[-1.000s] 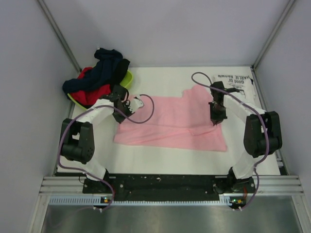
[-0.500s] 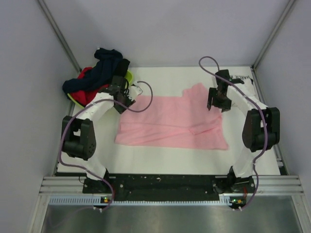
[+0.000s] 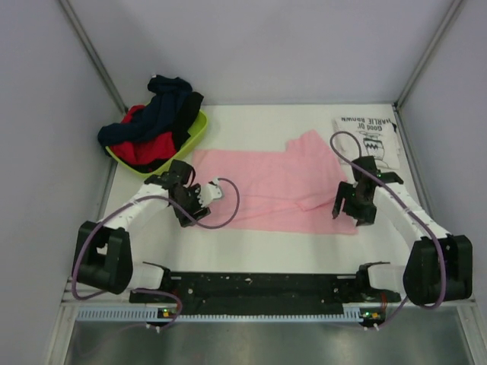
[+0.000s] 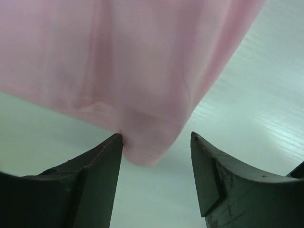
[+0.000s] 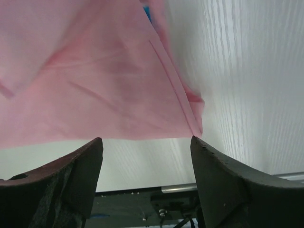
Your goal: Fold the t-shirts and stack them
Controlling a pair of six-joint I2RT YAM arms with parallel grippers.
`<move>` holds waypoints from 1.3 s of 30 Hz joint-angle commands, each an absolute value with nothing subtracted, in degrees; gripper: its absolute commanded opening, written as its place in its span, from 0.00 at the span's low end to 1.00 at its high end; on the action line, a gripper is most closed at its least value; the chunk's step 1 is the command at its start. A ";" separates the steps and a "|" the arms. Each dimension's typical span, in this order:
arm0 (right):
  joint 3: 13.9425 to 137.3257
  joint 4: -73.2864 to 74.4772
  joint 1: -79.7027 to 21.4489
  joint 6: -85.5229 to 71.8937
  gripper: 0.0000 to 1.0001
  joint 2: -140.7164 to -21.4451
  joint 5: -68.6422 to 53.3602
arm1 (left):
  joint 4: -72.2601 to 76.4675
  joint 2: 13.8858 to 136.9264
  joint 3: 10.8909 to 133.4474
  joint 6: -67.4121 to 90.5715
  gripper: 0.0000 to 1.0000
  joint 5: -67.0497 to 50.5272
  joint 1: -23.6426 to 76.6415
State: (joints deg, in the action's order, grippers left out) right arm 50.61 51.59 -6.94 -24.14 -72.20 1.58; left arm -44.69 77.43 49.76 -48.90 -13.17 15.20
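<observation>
Top view: pink t-shirt [image 3: 278, 182] lies flat, creased.

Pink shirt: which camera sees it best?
The top camera. It shows almost the whole pink shirt spread flat on the table, with only small bits covered. The left wrist camera sees just one rounded corner up close. The right wrist camera sees just one corner with its hem.

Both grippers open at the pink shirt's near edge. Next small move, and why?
Probably ease both forward and close on the near corners: the left gripper and right gripper stand open, each with a corner of the pink t-shirt at its fingertips.
</observation>
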 commanded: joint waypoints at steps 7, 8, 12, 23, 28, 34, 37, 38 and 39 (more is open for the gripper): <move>38.15 40.00 -5.98 -31.91 0.73 -75.04 5.63 | -28.05 78.84 37.89 -56.78 0.66 -7.74 16.70; 37.71 38.95 -5.63 -31.90 0.68 -76.28 5.36 | -26.38 78.84 37.10 -56.26 0.64 -7.04 16.79; 36.48 35.07 -4.31 -32.08 0.49 -79.19 2.91 | -25.05 77.52 35.60 -54.58 0.38 -6.24 16.79; 37.00 43.59 -4.13 -35.23 0.00 -65.67 -6.91 | -41.80 67.43 36.73 -56.16 0.00 -7.91 16.87; 40.87 56.58 -4.31 -35.86 0.00 -62.41 -15.99 | -58.60 61.79 38.32 -59.59 0.00 -8.27 16.87; 37.88 65.81 -5.27 -38.23 0.00 -56.17 -19.43 | -65.99 59.50 39.37 -60.11 0.00 -4.13 16.96; 38.23 71.08 -6.33 -36.31 0.00 -55.98 -18.72 | -70.30 59.59 40.78 -61.26 0.17 -4.04 17.40; 38.75 72.76 -6.33 -35.25 0.01 -56.16 -17.94 | -71.44 59.76 41.13 -61.52 0.39 -3.78 17.49; 39.63 74.17 -6.33 -34.11 0.17 -56.25 -16.80 | -71.72 60.03 41.39 -61.70 0.59 -2.91 17.58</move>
State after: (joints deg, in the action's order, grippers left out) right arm 38.52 64.62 -5.58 -36.49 -56.62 -17.69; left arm -64.07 60.49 38.28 -59.75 -4.73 17.10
